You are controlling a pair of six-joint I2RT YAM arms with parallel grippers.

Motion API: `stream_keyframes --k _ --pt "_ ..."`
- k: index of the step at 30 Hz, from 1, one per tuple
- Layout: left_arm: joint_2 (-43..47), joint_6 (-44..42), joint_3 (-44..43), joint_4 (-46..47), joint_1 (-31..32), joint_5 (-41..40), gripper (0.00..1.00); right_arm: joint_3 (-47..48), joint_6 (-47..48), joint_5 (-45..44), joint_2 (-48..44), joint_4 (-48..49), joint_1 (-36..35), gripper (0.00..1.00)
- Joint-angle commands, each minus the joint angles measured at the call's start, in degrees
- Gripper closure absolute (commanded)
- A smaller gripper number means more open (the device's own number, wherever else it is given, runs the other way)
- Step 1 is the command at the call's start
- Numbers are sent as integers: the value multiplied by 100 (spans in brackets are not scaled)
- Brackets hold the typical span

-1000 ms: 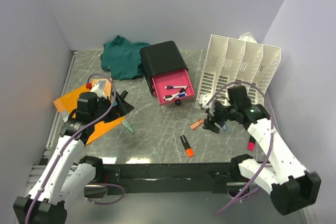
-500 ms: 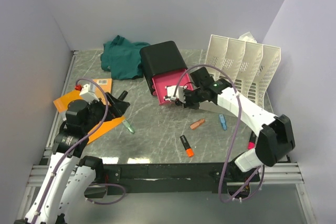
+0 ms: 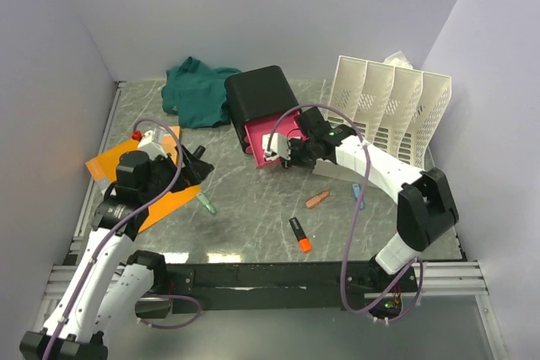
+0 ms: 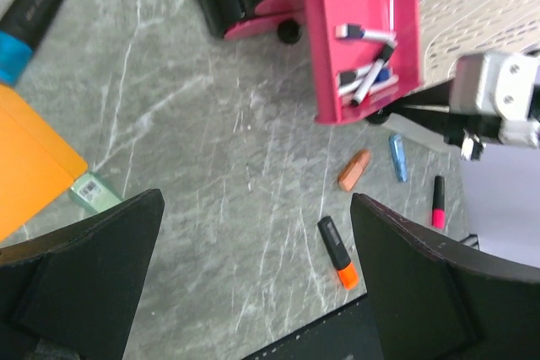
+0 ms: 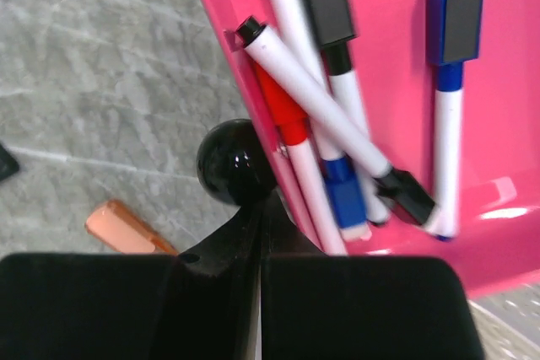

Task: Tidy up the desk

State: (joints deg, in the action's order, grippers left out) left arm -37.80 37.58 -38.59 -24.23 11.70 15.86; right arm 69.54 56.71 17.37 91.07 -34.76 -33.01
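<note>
left hand [image 4: 255,200] gapes wide, empty; right hand [image 5: 260,208] pinched shut beside pink drawer's [image 5: 392,65] black knob [image 5: 236,162], marker labels [image 5: 325,124] unreadable.

Pink drawer [image 3: 256,137] partly hidden beneath right claw [image 3: 285,158].

Middle of the desk [image 3: 245,204] is mostly open, just a black-orange marker [image 3: 299,234] and a peach cap [image 3: 317,200] toward the front edge. Back edge is packed: green cloth [image 3: 196,94], black drawer box [image 3: 260,94], white rack [image 3: 388,103]. Orange folder [image 3: 101,163] hogs the left edge.
</note>
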Motion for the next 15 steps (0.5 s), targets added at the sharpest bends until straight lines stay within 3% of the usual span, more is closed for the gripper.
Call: stream_keyframes --k 1,7,15 --pt "-43 -32 -140 305 7 286 0 639 -555 -488 394 1023 -21 96" --pt "97 47 167 427 16 313 1 1220 -1424 -637 631 1858 -21 95" --pt "-385 223 62 551 7 366 0 2176 -3068 -1629 1650 2930 -100 84"
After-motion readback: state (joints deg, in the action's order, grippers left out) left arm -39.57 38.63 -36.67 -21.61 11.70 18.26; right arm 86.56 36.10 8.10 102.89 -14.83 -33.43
